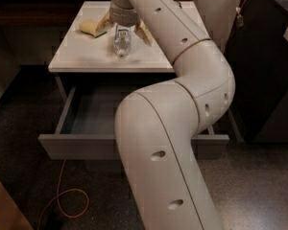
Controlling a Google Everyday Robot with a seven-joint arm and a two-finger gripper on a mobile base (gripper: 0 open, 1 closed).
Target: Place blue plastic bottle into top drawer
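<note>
— What is met first, nearest the camera?

— The arm. It is folded at the elbow so that the far cabinet can be reached over the drawer. An orange cable is looped on the floor at 7 o'clock.

— And behind that?

— The top drawer is seen pulled out toward 6 o'clock. Its dark interior is left exposed, presumably so that something can be lowered straight in.

— Where is the blue plastic bottle found?

— Farther back, at 12 o'clock, on the white cabinet top, not yet in the drawer. The gripper is held directly over it. The fingers are spread apart at its 10 and 2 o'clock, and no contact can be made out. This bracketing is judged a set-up for a grasp.

— Anything beyond?

— A yellow sponge is left at the bottle's 10 o'clock.
</note>
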